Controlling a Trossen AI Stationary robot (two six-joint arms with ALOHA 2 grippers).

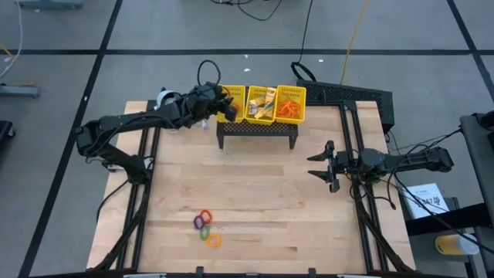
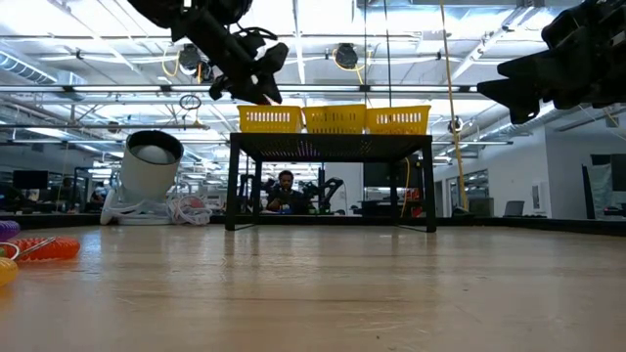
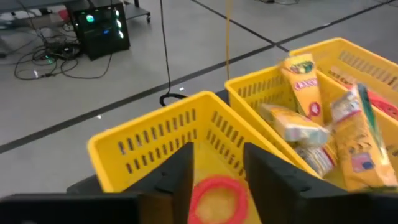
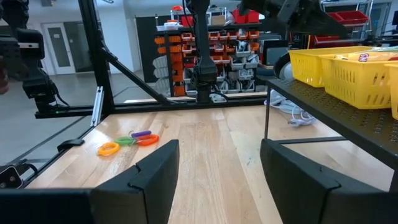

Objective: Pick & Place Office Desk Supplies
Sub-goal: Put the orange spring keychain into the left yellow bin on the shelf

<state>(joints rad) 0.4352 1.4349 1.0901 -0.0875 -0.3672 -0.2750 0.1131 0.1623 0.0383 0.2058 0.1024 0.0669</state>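
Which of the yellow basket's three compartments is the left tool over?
The left-hand end compartment: the left tool hovers above it with a red ring lying below its open fingers.

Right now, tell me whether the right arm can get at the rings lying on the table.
Probably yes. The right gripper hangs open above bare wood, and nothing stands between it and the rings near the table's front edge. The left gripper is away over the yellow basket.
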